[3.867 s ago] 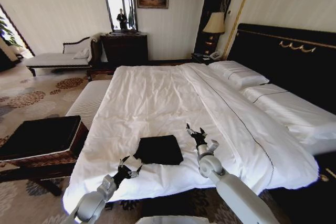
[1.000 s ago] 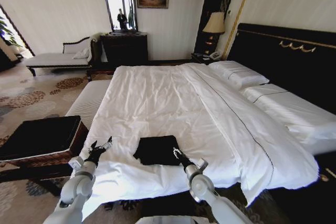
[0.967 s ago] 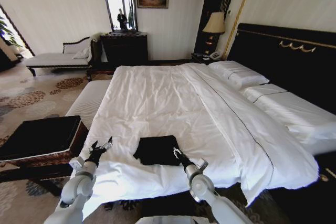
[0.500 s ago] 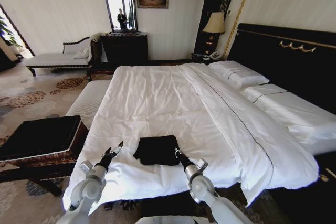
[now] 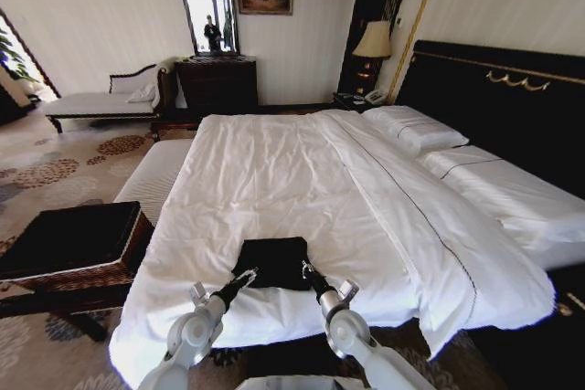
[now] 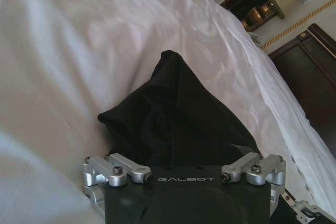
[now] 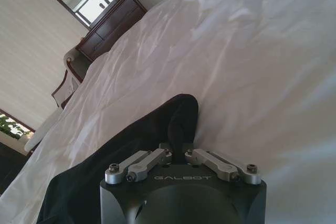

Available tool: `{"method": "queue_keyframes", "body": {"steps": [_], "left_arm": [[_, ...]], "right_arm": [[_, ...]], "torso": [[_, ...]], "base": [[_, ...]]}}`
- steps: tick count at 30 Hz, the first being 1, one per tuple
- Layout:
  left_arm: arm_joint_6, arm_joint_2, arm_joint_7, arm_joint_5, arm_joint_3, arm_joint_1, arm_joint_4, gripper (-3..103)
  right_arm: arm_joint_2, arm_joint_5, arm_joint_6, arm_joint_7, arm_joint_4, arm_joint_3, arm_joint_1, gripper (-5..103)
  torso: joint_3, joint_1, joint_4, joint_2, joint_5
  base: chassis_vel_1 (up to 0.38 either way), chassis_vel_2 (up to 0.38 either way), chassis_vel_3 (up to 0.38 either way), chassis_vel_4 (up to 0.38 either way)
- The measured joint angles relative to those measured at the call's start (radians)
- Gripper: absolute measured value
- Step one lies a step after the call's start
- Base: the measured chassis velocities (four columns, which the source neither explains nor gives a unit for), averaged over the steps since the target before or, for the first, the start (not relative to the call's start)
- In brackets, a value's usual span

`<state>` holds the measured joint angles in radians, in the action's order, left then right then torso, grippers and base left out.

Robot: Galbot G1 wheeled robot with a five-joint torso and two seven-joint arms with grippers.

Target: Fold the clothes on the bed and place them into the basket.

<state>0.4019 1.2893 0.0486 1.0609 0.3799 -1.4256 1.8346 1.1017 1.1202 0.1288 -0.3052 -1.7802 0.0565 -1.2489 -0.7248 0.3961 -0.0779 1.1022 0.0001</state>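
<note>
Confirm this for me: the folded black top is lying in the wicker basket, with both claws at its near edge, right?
Not quite. In the head view the black top lies on the bed, not in the basket beside it. The left claw and right claw are at its near edge.

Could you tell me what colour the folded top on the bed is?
Plain black top, clearest in the head view.

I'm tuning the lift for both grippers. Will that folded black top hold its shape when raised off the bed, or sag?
Probably sags: the black top lies as a soft, creased bundle with rounded edges. It looks light, barely denting the bed sheet. The left gripper and right gripper sit at its near corners, so the unsupported middle may droop.
</note>
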Motion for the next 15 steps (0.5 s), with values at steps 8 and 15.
{"method": "queue_keyframes", "body": {"steps": [8, 15], "left_arm": [[-0.021, 0.044, -0.007, -0.030, -0.003, 0.029, -0.033, 85], [-0.030, 0.066, -0.014, -0.035, 0.001, 0.038, -0.057, 64]], "right_arm": [[0.013, -0.013, 0.002, -0.005, 0.009, 0.007, 0.003, 5], [0.020, -0.017, 0.004, -0.006, 0.010, 0.009, 0.004, 5]], "torso": [[0.000, 0.000, 0.0000, 0.000, -0.0001], [0.000, 0.000, 0.0001, 0.000, -0.0001]], "base": [[0.000, 0.000, 0.000, 0.000], [0.000, 0.000, 0.000, 0.000]]}}
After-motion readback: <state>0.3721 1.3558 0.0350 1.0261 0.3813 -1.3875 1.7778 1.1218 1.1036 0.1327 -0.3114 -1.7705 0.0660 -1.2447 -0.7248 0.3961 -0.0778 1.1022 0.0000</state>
